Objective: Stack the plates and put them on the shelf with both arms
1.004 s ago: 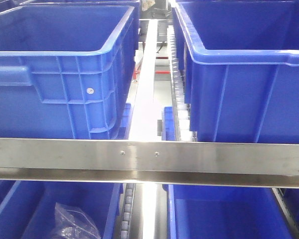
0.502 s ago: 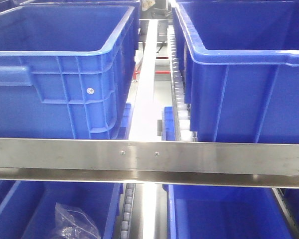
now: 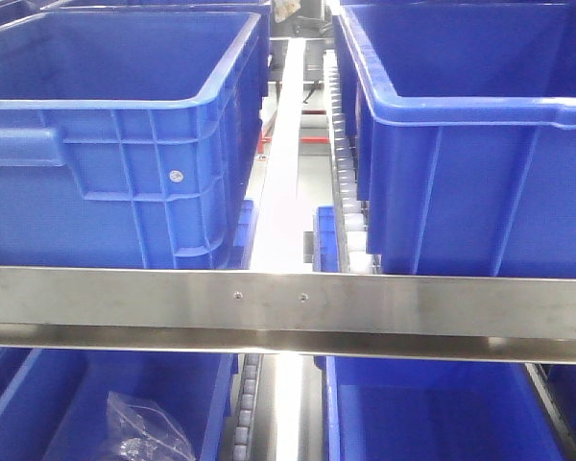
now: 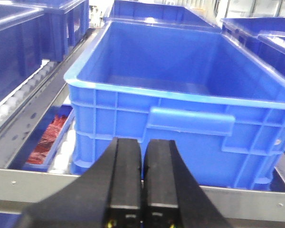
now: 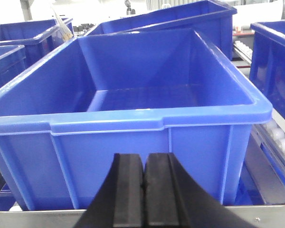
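Now both my left claw (image 4: 142, 183) and my right claw (image 5: 144, 192) are closed on nothing, each facing a blue crate (image 4: 175, 104) at 12 o'clock behind the shelf (image 3: 288, 303) rail.

Shelf (image 3: 288, 305): steel rack; its flat brushed front rail runs just beyond the tips of both pincers.
Upper tier, left crate (image 3: 115, 134): large blue plastic crate, standing straight ahead of the left pincer.
Upper tier, right crate (image 3: 480, 144): same kind, ahead of the right pincer.
Roller track (image 3: 344, 163): white rollers, between the crates.
Lower tier: more blue crates; a clear plastic bag (image 3: 144, 430) lies in the left one.
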Controlling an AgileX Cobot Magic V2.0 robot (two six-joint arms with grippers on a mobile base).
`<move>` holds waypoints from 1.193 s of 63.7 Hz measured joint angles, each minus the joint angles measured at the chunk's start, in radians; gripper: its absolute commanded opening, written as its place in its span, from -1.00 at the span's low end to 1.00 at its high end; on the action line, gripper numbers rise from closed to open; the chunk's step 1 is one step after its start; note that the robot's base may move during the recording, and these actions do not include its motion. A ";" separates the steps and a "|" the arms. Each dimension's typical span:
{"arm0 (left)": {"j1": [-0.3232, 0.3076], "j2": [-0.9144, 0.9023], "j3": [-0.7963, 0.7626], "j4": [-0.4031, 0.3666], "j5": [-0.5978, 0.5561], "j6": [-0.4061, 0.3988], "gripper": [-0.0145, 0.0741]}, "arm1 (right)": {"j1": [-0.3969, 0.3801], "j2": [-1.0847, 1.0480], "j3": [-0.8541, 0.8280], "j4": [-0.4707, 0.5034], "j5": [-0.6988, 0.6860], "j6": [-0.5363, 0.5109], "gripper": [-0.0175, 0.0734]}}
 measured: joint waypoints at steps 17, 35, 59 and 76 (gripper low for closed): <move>-0.004 0.000 0.000 -0.015 0.002 0.000 -0.47 | 0.000 0.000 0.000 0.000 0.000 0.000 -0.51; -0.004 0.000 0.000 -0.099 -0.009 0.080 -0.47 | 0.000 0.000 0.000 0.000 0.000 0.000 -0.51; -0.004 0.000 0.000 -0.177 -0.064 0.296 -0.47 | 0.000 0.000 0.000 0.000 0.000 0.000 -0.51; -0.004 0.000 0.000 -0.177 -0.064 0.298 -0.47 | 0.000 0.000 0.000 0.000 0.000 0.000 -0.51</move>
